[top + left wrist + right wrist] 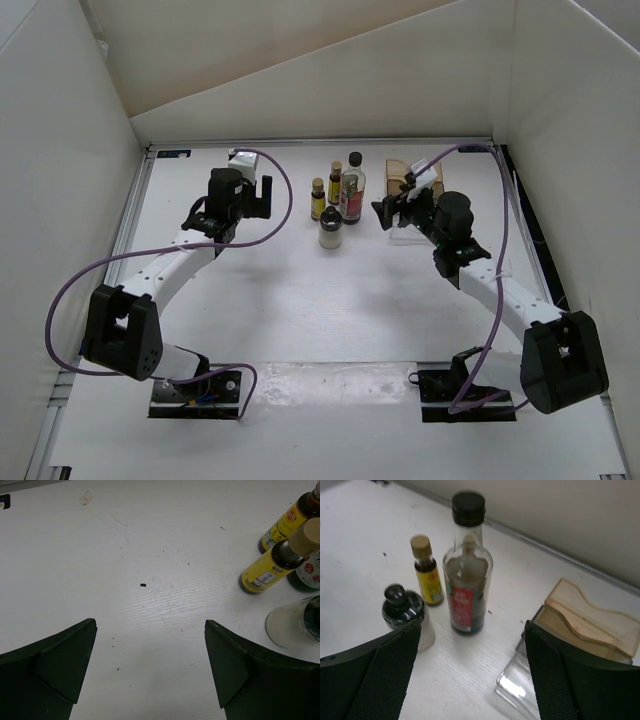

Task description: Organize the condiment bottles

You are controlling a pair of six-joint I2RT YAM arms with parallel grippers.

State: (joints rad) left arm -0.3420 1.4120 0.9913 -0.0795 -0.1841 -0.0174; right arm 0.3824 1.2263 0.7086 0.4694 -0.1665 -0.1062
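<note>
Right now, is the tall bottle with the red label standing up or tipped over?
Upright: the tall bottle stands on its base on the table, its black cap on and pointing up.

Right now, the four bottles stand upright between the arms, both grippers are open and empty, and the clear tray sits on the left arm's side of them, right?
Not quite: the clear tray sits on the right arm's side of the bottles, by the right gripper, as the top view shows. The rest holds: bottles upright, left gripper open and empty too.
</note>
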